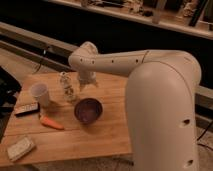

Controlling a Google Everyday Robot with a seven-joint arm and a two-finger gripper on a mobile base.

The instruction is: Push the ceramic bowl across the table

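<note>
Ceramic bowl (88,110) upright on table (109,136), carrot (51,122) and cup (40,93) nearby. Gripper (86,86) hangs just beyond bowl's far rim, part open.

My bulky white robot arm (120,62) is stretched out leftward from its fat upright segment, bent at the wrist, small white end effector (86,84) hanging down off its tip.

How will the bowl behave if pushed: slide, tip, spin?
Bowl looks wide and shallow, so likely slides rather than tips. Glossy surface on the wooden table suggests low friction; an off-centre push may spin it. Gripper hovers beyond its far rim.
</note>
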